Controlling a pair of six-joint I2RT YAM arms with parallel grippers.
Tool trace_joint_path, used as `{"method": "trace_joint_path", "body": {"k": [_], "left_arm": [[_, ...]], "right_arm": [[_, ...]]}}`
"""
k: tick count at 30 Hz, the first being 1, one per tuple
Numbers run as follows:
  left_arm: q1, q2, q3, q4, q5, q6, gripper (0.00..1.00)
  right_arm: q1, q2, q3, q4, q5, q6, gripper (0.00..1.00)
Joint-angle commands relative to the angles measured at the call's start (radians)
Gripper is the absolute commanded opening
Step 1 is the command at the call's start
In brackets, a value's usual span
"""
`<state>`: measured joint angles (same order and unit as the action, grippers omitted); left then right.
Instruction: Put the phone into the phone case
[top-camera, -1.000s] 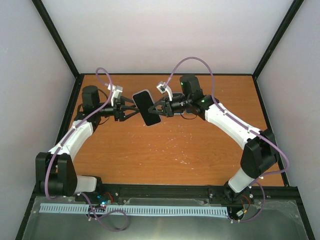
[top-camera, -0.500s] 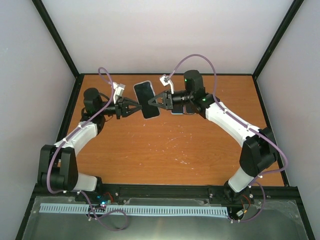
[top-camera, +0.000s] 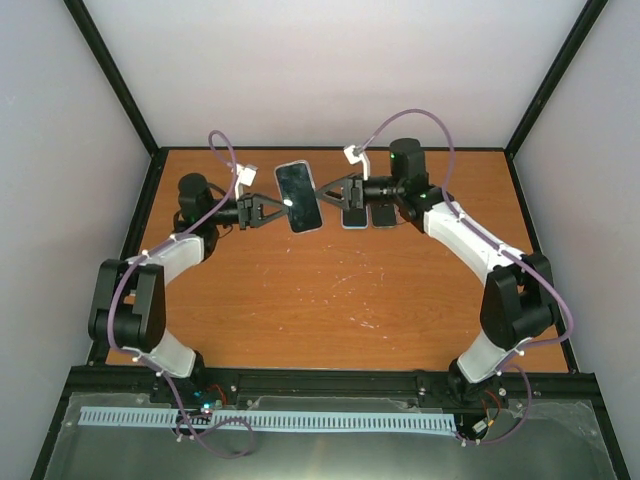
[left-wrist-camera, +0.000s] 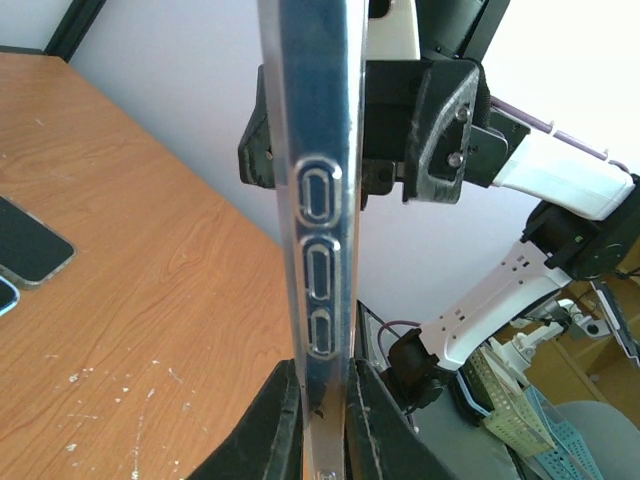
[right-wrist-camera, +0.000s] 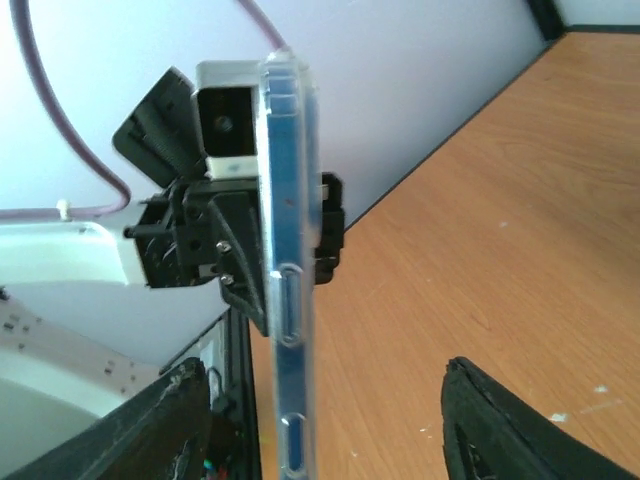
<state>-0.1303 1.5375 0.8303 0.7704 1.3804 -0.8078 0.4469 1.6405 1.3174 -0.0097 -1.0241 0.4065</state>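
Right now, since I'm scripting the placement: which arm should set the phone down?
Left, probably: its hand is shut on the phone's edge, holding it above the table, while the right hand is open.

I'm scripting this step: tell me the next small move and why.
Probably draw the right hand back from the phone: it has opened, fingers either side of the phone's edge, while only the left hand clamps it in the air.

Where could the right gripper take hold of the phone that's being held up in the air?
Its free long edge, approached from the robot's right. The left gripper pinches the opposite edge of the phone, which faces the open right gripper edge-on, so its fingers can close across the flat faces.
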Motion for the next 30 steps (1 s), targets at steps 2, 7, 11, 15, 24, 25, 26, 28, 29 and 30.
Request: {"method": "trace_joint_path", "body": {"k": [2,7,11,15,24,25,26,28,29,30], "left_arm": [[-0.003,0.07,0.139,-0.112,-0.008,0.092,0.01],[-0.003,0.209,0.259,-0.299,-0.011,0.18,0.01],[-0.003,0.359,0.392,-0.527,-0.039,0.289,0.01],[-0.003,0.507,0.516,-0.694,-0.058,0.331,0.01],[-0.003,0.757,0.786,-1.023,-0.125,0.451,0.01],[-0.003,0.775,0.804,-1.043,-0.133,0.462,0.01],[-0.003,0.793,0.822,-1.06,-0.137,0.469,0.01],[-0.003,0.831,0.871,-1.125,-0.147,0.502,0.0],[-0.003,0.849,0.893,-1.146,-0.151,0.513,0.01],[-0.003,0.872,0.916,-1.167,-0.152,0.523,0.01]], "right_arm": [[-0.086,-0.023,-0.038,-0.057,0.057,-0.057,0.74],[-0.172,-0.043,-0.082,-0.11,0.143,-0.113,0.98],[-0.215,-0.053,-0.106,-0.137,0.187,-0.156,1.0],[-0.249,-0.051,-0.103,-0.171,0.221,-0.191,1.0],[-0.26,-0.029,-0.106,-0.168,0.223,-0.187,1.0],[-0.26,-0.026,-0.103,-0.171,0.223,-0.188,1.0],[-0.26,-0.023,-0.101,-0.174,0.223,-0.19,1.0],[-0.261,-0.018,-0.099,-0.175,0.223,-0.188,1.0],[-0.26,-0.016,-0.1,-0.174,0.222,-0.186,1.0],[-0.26,-0.013,-0.1,-0.174,0.222,-0.185,1.0]]}}
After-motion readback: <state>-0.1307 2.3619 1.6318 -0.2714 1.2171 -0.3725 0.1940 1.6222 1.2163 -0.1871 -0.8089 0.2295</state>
